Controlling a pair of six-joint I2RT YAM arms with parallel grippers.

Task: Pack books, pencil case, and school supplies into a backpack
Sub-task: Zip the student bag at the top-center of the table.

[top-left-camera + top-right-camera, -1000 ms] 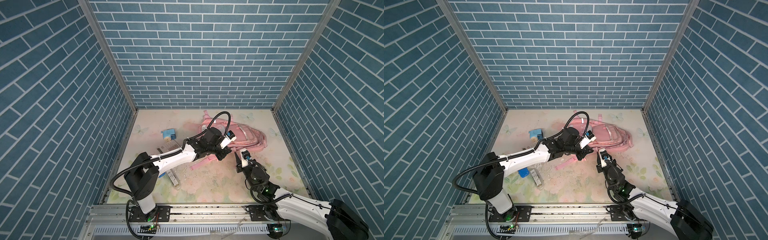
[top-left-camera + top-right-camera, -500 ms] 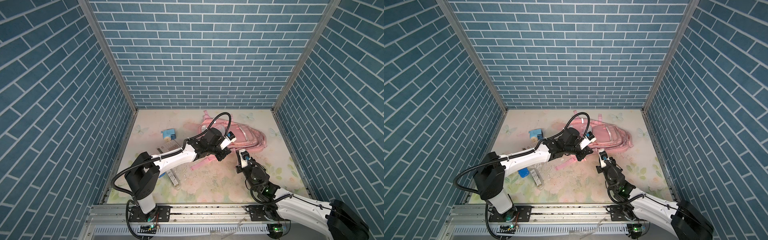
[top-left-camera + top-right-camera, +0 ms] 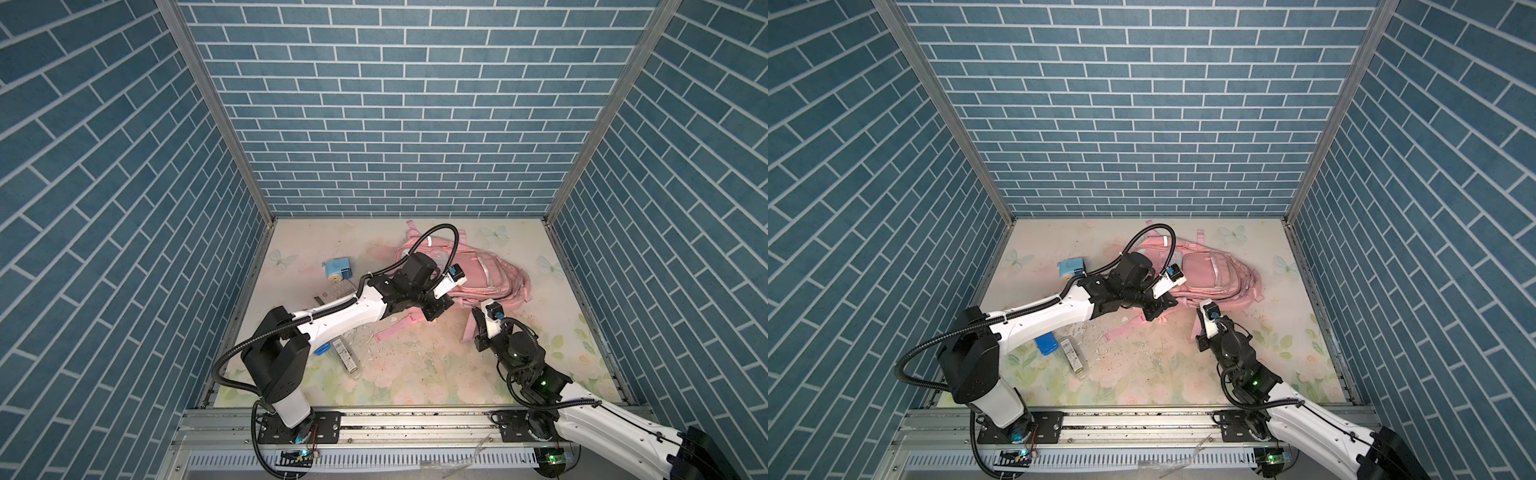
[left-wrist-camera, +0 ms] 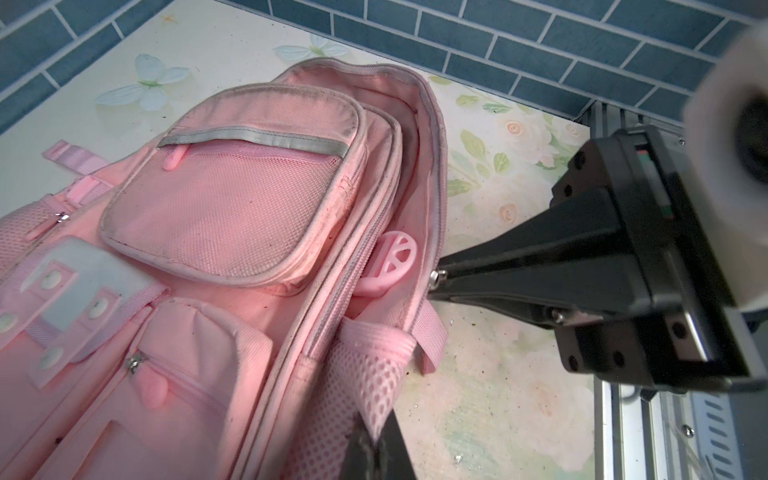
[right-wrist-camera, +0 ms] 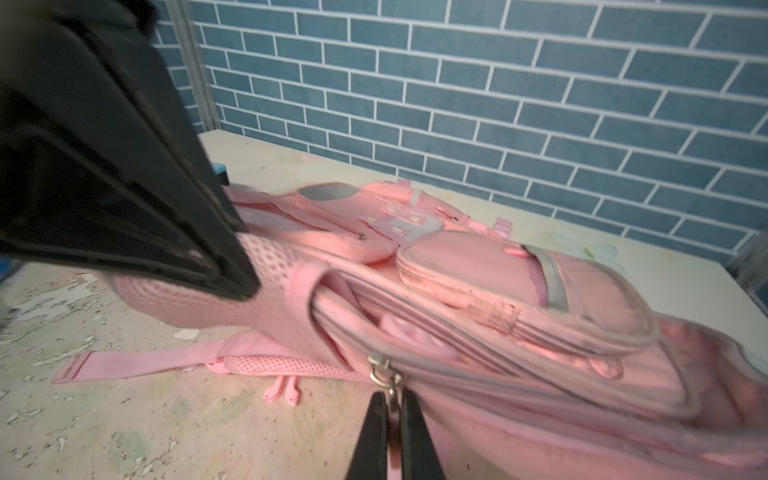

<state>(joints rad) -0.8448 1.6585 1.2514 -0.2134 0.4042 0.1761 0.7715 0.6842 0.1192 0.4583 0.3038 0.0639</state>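
Backpack (image 4: pixel 232 199) lying unzipped, pink wheel-shaped item (image 4: pixel 390 262) sitting inside; left claw (image 4: pixel 376 434) clenching its mesh pocket (image 4: pixel 365 374), right claw (image 5: pixel 391 401) pinching zipper pull (image 5: pixel 379 368).

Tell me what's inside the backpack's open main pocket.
In the unzipped gap of the backpack, a round pink plastic piece shows. Deeper in, the fabric covers everything, so any other contents cannot be seen.

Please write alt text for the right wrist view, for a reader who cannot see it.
The right gripper is shut on the zipper pull of a pale pink backpack lying on a worn floral table. The left gripper pinches the backpack's mesh side pocket; a blue brick wall stands behind.
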